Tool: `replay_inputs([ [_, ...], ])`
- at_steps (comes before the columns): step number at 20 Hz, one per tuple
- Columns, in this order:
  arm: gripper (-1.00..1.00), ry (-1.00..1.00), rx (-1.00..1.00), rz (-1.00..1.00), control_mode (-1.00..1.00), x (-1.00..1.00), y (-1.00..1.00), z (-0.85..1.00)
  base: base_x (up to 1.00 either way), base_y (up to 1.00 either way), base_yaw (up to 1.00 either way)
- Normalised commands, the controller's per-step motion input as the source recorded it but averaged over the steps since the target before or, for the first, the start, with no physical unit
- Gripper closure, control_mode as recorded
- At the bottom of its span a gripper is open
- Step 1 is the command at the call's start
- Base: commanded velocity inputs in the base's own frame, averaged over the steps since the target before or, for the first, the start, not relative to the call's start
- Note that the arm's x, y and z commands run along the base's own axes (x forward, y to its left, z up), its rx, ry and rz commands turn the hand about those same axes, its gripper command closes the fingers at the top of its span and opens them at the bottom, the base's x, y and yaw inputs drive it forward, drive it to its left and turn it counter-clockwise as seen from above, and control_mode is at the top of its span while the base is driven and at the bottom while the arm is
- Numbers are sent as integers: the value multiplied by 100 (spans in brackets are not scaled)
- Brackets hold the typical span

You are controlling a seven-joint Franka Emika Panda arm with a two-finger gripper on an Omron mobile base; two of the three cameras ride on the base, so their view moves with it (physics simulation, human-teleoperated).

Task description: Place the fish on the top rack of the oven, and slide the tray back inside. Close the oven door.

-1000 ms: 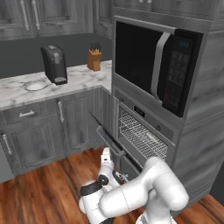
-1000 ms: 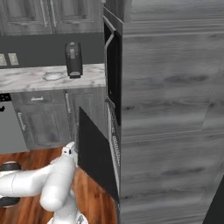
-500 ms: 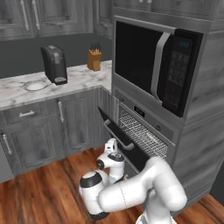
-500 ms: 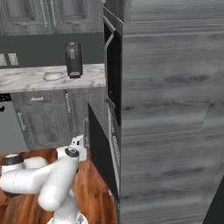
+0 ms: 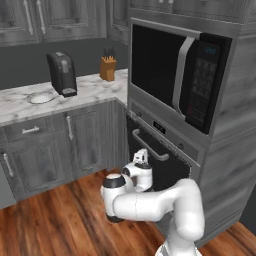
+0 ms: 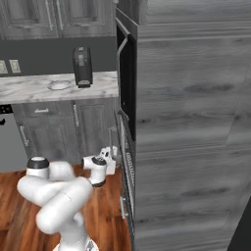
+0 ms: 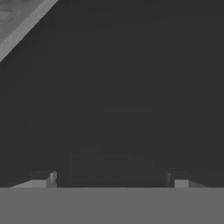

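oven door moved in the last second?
Yes. The oven door has swung up against the oven front; a second ago it hung open below the microwave, rack exposed. The open hand is at the door.

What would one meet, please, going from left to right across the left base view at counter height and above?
Small white dish → black coffee maker → knife block → microwave with its vertical silver handle → its keypad.

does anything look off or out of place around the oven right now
Nothing stands out. The oven door sits upright against the oven, its bar handle level. The open gripper is at the door's face, holding nothing. The coffee maker and knife block stand upright on the counter.
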Motion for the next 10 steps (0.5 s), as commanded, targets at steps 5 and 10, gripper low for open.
replay_inputs([
  [5, -100, 0, 0, -14, -100, 50, -100, -14, 0, 0, 0],
  [10, -100, 0, 0, -15, -100, 43, -100, -11, 0, 0, 0],
])
